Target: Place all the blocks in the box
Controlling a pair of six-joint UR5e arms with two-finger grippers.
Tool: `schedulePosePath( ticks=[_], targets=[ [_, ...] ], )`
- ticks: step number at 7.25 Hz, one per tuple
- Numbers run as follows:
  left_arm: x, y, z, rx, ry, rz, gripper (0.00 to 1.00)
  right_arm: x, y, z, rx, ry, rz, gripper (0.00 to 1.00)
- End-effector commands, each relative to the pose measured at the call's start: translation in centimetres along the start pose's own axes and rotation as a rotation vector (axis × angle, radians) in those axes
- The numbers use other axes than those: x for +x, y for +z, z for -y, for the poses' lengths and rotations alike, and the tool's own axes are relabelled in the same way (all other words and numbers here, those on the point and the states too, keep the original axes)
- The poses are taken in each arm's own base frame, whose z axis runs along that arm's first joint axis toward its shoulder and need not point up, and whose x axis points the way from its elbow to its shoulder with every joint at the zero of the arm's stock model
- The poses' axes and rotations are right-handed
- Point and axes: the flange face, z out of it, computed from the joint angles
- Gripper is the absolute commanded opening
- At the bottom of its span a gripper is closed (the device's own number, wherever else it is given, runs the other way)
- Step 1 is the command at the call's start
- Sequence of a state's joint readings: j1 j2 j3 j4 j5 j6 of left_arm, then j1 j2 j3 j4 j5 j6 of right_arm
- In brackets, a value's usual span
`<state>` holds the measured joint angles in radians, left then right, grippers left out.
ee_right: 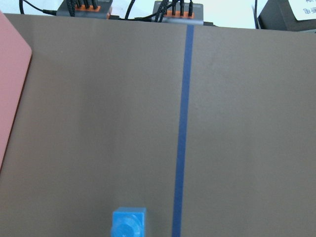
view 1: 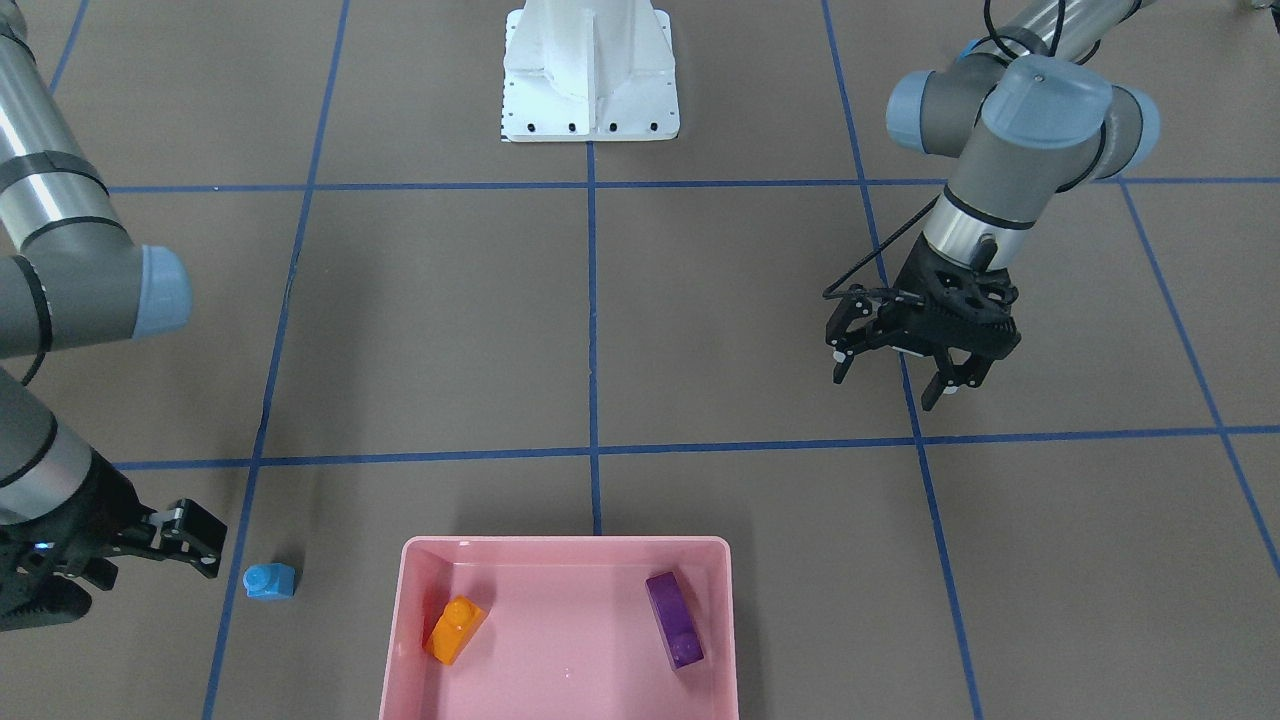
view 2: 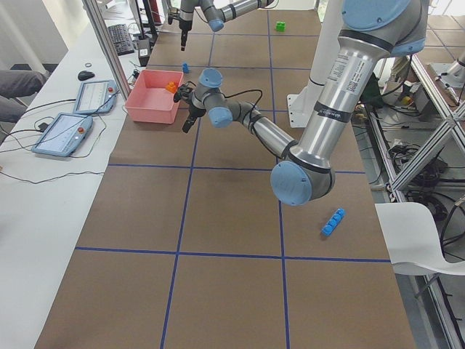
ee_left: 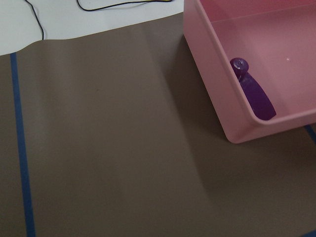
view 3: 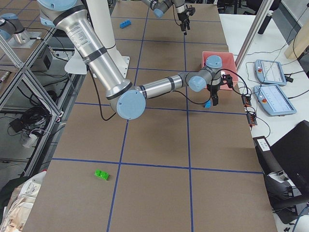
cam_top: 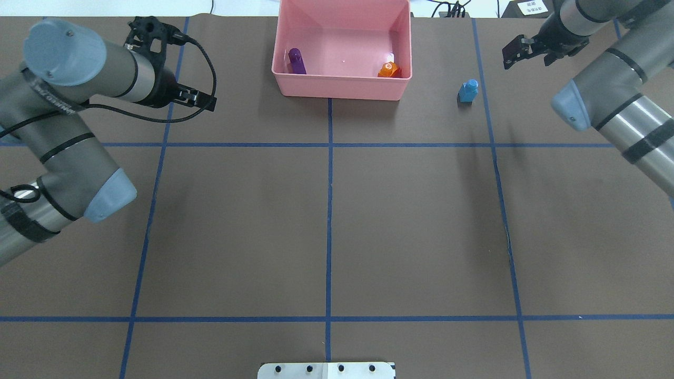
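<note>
The pink box (view 1: 565, 543) holds the orange brick (view 1: 455, 630) and the purple brick (view 1: 675, 620); the overhead view shows the box (cam_top: 342, 87), the orange brick (cam_top: 388, 70) and the purple brick (cam_top: 297, 60). The small blue brick (view 1: 270, 580) stands on the table beside the box, also in the overhead view (cam_top: 467, 90) and the right wrist view (ee_right: 129, 224). My right gripper (view 1: 205, 545) is open and empty, close beside it. My left gripper (view 1: 885, 390) is open and empty, away from the box. The long blue brick (view 2: 333, 222) lies far off near the table's left end.
The white robot base (view 1: 590, 75) stands at the table's middle edge. A small green block (view 3: 101, 174) lies far from the box at the table's right end. Cables and sockets (ee_right: 173, 10) sit just beyond the table's far edge, with tablets (view 2: 69, 131) on the side bench.
</note>
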<state>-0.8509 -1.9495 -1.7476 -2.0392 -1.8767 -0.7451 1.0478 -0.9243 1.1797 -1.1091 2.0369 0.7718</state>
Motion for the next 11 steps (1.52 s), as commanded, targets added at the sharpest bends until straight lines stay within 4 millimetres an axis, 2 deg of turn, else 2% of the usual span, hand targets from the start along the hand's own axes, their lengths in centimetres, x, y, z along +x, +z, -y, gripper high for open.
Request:
schedulePosePath(
  ticks=[1, 2, 3, 4, 5, 6, 8, 9, 10, 11],
  targets=[
    [-0.1, -0.8, -0.6, 0.005, -0.007, -0.005, 1.00, -3.9, 5.5, -1.4, 0.064, 0.044, -0.008, 0.96],
    [0.0, -0.8, -0.6, 0.004, -0.006, -0.005, 1.00, -4.6, 6.5, -2.3, 0.071, 0.035, -0.016, 0.92],
    [0.1, -0.7, -0.7, 0.002, -0.005, -0.006, 1.00, -4.6, 7.6, -3.4, 0.060, 0.029, -0.029, 0.86],
    [0.1, -0.6, -0.8, 0.000, -0.006, -0.006, 1.00, -4.0, 8.7, -4.6, 0.057, 0.024, -0.051, 0.85],
    [0.1, -0.3, -0.8, -0.003, -0.006, -0.004, 1.00, -3.7, 8.9, -4.9, 0.053, 0.025, -0.054, 0.55],
    [0.2, -0.3, -0.7, -0.002, -0.006, -0.003, 1.00, -3.9, 8.8, -4.8, 0.055, 0.024, -0.052, 0.01],
    [0.1, -0.1, -0.8, -0.004, -0.006, -0.001, 1.00, -3.9, 7.2, -3.3, 0.076, 0.031, -0.035, 0.00],
    [0.2, -0.2, -0.7, -0.002, -0.007, -0.003, 1.00, -5.4, 5.4, -1.5, 0.087, 0.040, -0.026, 0.00],
    [0.3, -0.2, -0.7, -0.002, -0.007, -0.003, 1.00, -8.0, 1.9, 2.4, 0.094, 0.070, -0.048, 0.00],
    [0.3, -0.2, -0.7, -0.002, -0.007, -0.003, 1.00, -12.3, -1.0, 4.8, 0.082, 0.136, -0.064, 0.00]
  ],
)
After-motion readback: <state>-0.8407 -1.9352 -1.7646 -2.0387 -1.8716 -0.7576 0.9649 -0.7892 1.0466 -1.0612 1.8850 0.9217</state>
